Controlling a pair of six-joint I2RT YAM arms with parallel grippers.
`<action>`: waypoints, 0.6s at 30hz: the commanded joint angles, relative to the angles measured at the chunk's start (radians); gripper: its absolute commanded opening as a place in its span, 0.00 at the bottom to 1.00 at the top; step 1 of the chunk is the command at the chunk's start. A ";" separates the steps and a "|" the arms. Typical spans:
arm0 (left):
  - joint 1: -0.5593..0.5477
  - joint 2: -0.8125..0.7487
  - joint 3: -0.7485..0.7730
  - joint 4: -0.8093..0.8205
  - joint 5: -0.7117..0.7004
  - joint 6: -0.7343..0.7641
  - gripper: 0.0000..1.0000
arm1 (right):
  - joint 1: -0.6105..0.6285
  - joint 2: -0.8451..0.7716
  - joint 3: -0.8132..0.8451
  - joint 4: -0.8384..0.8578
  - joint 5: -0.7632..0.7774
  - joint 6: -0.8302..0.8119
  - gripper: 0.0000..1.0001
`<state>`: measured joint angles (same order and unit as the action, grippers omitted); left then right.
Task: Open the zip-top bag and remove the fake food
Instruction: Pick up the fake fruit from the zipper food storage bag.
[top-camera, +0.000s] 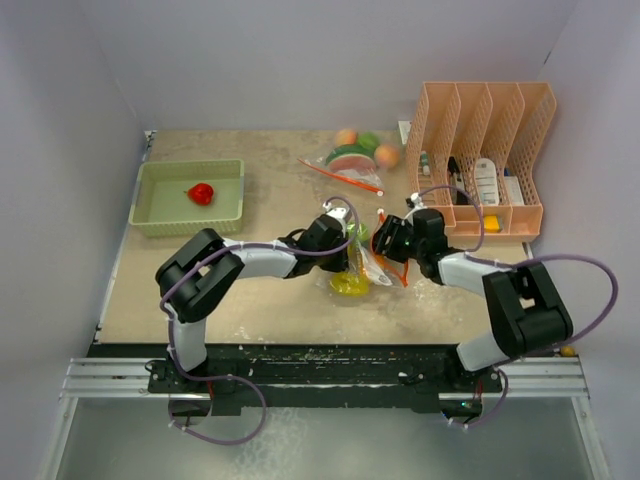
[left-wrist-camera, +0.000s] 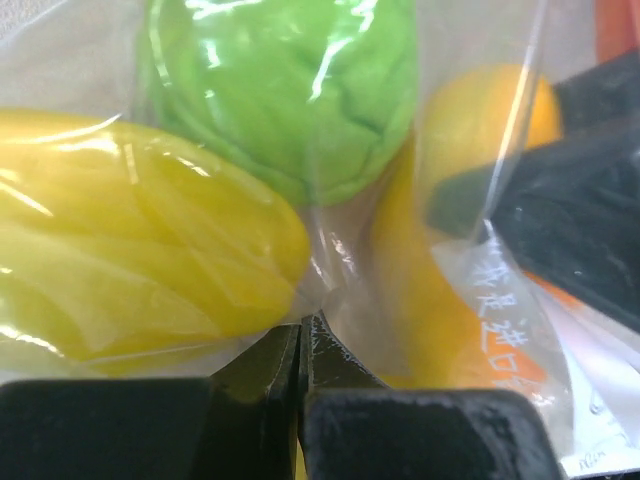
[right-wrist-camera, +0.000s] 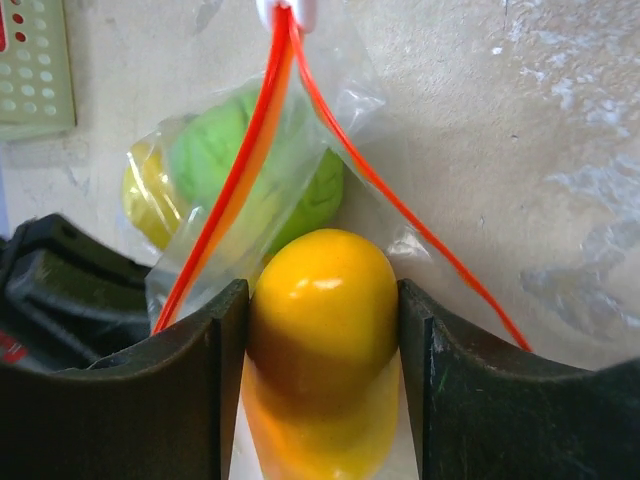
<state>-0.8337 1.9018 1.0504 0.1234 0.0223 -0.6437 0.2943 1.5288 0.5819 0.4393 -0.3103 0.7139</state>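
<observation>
One tray holds one red toy. Right of the tray, two bags — nearer bag: two yellow toys, one green toy, one orange toy; farther bag: about four. Beyond them, one four-slot rack.

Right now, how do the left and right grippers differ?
Left gripper has jaws fully shut; right gripper has jaws spread. Left gripper pinches only film of the zip-top bag; right gripper clamps the yellow-orange toy fruit in the bag's open mouth. Both are on one bag.
</observation>
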 joint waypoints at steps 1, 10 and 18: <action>0.045 -0.027 -0.051 0.090 0.034 -0.059 0.00 | -0.009 -0.158 -0.005 -0.145 0.088 -0.057 0.48; 0.134 -0.109 -0.136 0.088 0.010 -0.078 0.00 | -0.061 -0.374 0.040 -0.373 0.179 -0.133 0.50; 0.140 -0.179 -0.147 0.034 -0.039 -0.055 0.16 | -0.067 -0.554 0.092 -0.450 0.195 -0.133 0.50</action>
<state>-0.6949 1.8030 0.9081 0.1764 0.0204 -0.7136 0.2295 1.0534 0.5991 0.0204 -0.1215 0.5983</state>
